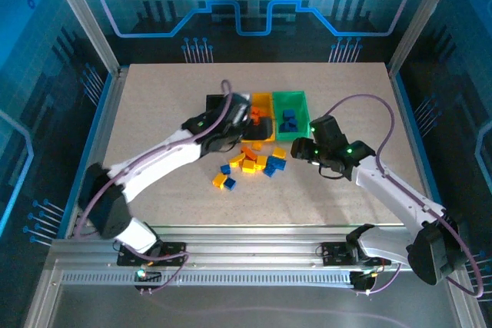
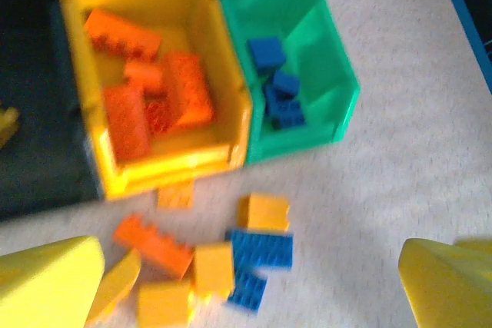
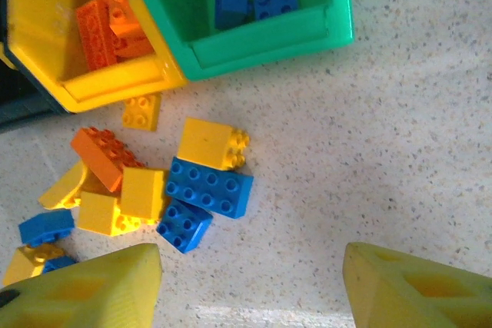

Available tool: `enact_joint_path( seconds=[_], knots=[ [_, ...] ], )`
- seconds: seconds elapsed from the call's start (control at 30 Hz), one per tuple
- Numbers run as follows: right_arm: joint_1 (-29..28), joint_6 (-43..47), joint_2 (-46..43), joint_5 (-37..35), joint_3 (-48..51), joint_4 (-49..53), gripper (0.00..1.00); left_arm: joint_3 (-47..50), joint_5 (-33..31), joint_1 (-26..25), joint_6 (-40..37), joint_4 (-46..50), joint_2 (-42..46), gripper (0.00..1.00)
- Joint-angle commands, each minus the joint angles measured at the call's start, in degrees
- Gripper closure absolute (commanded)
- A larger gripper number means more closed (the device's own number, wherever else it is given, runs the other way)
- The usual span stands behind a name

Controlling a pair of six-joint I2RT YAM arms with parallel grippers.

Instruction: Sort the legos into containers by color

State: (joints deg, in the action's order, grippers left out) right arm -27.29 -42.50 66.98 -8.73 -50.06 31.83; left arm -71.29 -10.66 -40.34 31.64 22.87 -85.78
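Three joined bins sit in a row at the centre of the top view: black bin (image 1: 215,102), yellow bin (image 1: 264,98) and green bin (image 1: 290,96), from left to right. The left gripper (image 1: 247,119) hangs over the black and yellow ones. The right gripper (image 1: 298,149) is just below the green one. Loose bricks (image 1: 250,164) in yellow, orange and blue lie clustered on the table (image 1: 154,113) just below the bins.

From the left wrist, that gripper's yellow fingers (image 2: 46,286) sit in the bottom corners, spread wide and gripping nothing. Orange bricks (image 2: 146,101) lie in the yellow bin at upper left, and blue bricks (image 2: 277,90) in the green bin beside it. The loose pile is at lower centre.

From the right wrist, the fingers (image 3: 84,289) along the bottom edge are likewise far apart and empty. The yellow and green bins run along the top, with the loose bricks at middle left.
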Motion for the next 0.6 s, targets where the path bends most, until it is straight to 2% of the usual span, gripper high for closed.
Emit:
enact_joint_path(
  seconds=[0.0, 0.1, 0.13, 0.33, 0.57],
  knots=[
    [0.35, -0.92, -0.04, 0.2, 1.33, -0.24, 0.35, 10.32, 0.47, 0.59, 4.87, 1.94, 6.66, 0.06],
    [0.31, -1.12, 0.4, 0.47, 1.46, -0.74, 0.35, 18.2, 1.41, 1.47, 6.53, 5.75, 11.95, 0.23],
    [0.24, -1.25, 0.64, 0.55, 1.46, -0.92, 0.35, 20.23, 2.06, 1.87, 6.77, 6.4, 12.96, 0.26],
    [-0.03, -1.82, 1.66, 1.17, 1.42, -1.72, 0.35, 28.21, 4.56, 3.58, 6.26, 6.63, 13.5, 0.24],
    [-0.22, -1.7, 0.63, 0.61, 1.22, -0.99, 0.35, 30.61, 5.51, 6.23, 6.02, -0.63, 8.88, 0.27]
  ],
)
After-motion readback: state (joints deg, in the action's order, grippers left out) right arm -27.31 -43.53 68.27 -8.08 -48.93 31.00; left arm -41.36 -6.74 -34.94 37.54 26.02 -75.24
